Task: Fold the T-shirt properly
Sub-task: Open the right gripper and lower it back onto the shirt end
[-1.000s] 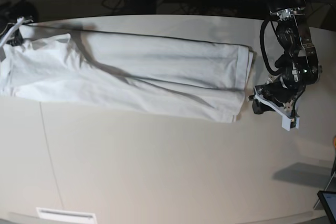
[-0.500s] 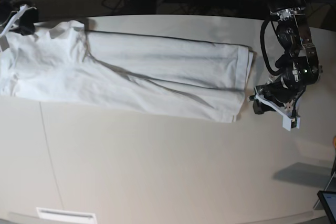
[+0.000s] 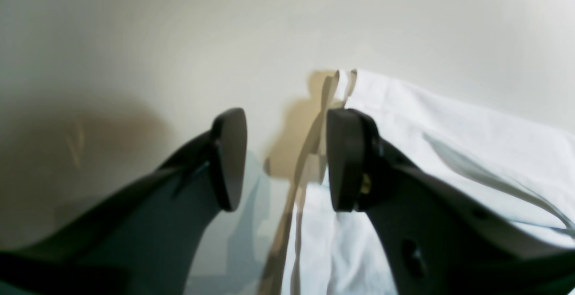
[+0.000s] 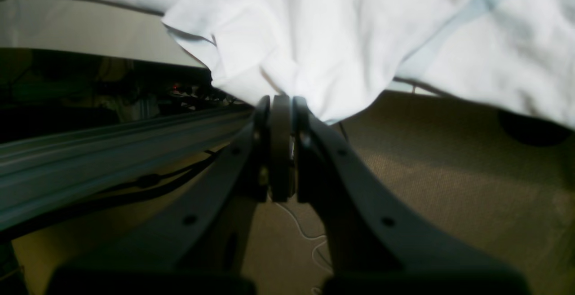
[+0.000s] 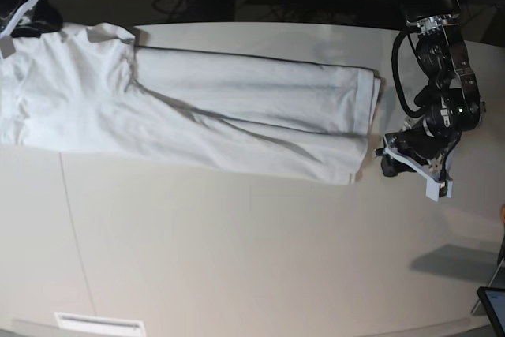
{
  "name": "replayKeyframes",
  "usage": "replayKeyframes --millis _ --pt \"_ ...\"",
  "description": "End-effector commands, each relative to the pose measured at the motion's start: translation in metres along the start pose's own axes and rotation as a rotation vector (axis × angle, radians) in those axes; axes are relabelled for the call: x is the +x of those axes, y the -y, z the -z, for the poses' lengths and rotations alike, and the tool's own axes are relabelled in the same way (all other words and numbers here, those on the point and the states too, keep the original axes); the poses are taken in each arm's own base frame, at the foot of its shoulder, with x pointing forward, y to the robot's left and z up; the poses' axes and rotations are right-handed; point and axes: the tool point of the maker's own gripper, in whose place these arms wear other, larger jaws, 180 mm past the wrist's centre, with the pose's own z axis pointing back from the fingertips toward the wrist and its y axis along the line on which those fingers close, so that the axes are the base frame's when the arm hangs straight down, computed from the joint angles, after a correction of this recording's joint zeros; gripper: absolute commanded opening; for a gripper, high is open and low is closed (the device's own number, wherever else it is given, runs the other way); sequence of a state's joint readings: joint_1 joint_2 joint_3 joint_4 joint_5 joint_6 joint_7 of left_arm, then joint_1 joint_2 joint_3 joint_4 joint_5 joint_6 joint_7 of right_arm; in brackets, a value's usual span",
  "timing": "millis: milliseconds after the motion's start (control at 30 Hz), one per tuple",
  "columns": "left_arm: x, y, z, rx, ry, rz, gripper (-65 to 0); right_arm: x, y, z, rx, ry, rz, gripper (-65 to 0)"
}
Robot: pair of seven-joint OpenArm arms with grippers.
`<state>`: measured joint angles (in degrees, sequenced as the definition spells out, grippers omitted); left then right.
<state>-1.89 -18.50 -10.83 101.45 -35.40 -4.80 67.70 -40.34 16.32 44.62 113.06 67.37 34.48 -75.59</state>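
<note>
We lift T-shirt end, right jaws clamped on cloth; left jaws half-open, empty beside hem; carry over evenly, keep taut

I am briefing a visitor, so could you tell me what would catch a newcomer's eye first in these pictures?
The long white T-shirt stretched across the far half of the pale table stands out first. At the base view's far left, the right gripper is shut on the cloth's raised end. At the other end, the left gripper stands open beside the shirt's edge.
</note>
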Motion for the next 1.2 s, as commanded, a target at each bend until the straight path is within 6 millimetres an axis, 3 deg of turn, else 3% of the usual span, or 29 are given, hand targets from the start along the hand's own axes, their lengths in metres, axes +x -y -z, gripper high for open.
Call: replayKeyframes --millis 0,100,367,500,833,1067,1167 --pt "0.017 -0.001 -0.005 -0.002 0.053 0.016 -37.1 0.008 -0.002 -0.005 0.005 0.019 -0.030 -65.0" --pt "0.017 -0.001 -0.005 -0.002 0.053 0.016 -37.1 0.005 -0.003 -0.007 0.004 0.016 -0.032 -65.0" --pt "0.017 -0.001 -0.005 0.000 0.053 0.017 -37.1 0.044 -0.006 0.002 0.024 0.096 -0.092 -65.0" --pt "0.017 -0.001 -0.005 0.000 0.053 0.017 -37.1 0.065 -0.023 0.016 0.085 0.111 -0.159 -65.0" --pt "0.016 -0.002 -0.005 0.003 0.050 0.016 -37.1 0.116 -0.060 0.045 0.201 0.157 -0.132 -65.0" --pt "0.017 -0.010 -0.008 0.022 0.048 0.026 -37.1 0.114 -0.043 0.086 0.127 0.054 -0.116 -65.0" --pt "0.016 -0.009 -0.007 0.018 0.045 0.030 -37.1 0.115 -0.052 0.103 0.132 0.042 -0.188 -65.0"
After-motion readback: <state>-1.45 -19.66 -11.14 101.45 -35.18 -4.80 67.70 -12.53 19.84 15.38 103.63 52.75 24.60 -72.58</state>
